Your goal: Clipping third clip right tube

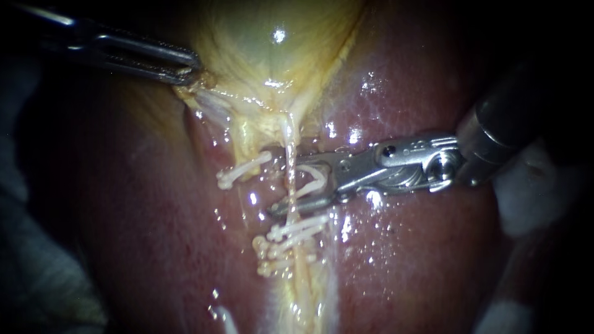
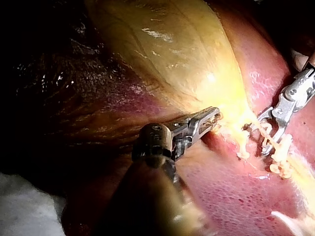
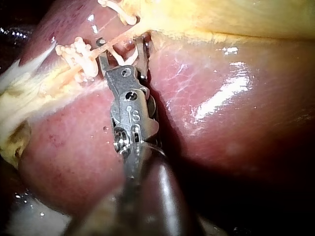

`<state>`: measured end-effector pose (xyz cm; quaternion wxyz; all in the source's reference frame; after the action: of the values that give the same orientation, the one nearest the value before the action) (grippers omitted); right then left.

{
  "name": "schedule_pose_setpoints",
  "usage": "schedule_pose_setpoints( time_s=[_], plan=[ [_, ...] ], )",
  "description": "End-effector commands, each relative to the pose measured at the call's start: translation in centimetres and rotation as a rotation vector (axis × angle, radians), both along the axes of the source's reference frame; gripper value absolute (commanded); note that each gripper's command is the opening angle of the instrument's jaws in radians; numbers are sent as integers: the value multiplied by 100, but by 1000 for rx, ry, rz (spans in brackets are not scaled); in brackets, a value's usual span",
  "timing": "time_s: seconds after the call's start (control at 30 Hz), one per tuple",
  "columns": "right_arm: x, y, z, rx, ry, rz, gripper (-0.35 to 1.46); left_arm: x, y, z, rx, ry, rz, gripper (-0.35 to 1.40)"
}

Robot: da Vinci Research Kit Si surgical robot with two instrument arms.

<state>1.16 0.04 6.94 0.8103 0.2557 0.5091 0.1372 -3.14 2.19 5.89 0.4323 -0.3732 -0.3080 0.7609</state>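
The thin pale right tube (image 1: 289,139) runs down from the yellow gallbladder (image 1: 272,43) over the liver (image 1: 421,253). My right instrument (image 1: 278,182) comes in from the right; its jaws stand wide, one on each side of the tube, with an open white clip (image 1: 312,179) that they carry. One white clip (image 1: 244,168) sits above them and a cluster of white clips (image 1: 291,238) below. The right wrist view shows the same jaws (image 3: 123,51) straddling the tube. My left instrument (image 1: 189,73) is shut on the gallbladder's lower edge and holds it up to the left, as its wrist view (image 2: 211,118) also shows.
Wet red liver surrounds the tube on both sides. White gauze (image 1: 526,198) lies behind my right instrument's shaft, and more white cloth (image 2: 24,206) lies beside my left instrument's shaft. Yellow fatty tissue (image 1: 303,297) trails below the clips.
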Motion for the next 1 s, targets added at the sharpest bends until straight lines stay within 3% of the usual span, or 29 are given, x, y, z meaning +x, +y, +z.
schedule_pose_setpoints(
  time_s=[0.03, 0.2, 0.4, 0.77, 0.87, 1.0],
  plan=[
    [-3, 2, -3, 1, 1, -2, 43, 0, 0, 0, 0, 0, 0, -35],
    [-31, 15, -24, 17, 9, -9, 43, 2, 0, 0, 0, 0, 1, -35],
    [-62, 25, -33, 18, 9, -3, 43, 2, 0, 0, 0, 0, 1, -35],
    [-74, 27, -40, 28, 10, -6, 43, 2, 0, -1, -1, 1, -1, -35],
    [-74, 27, -43, 72, 5, 15, 43, 2, 0, -1, -1, 1, -1, -35],
    [-74, 29, -50, 206, 18, 86, 45, 2, 0, -1, -1, 1, -1, -35]
  ],
)
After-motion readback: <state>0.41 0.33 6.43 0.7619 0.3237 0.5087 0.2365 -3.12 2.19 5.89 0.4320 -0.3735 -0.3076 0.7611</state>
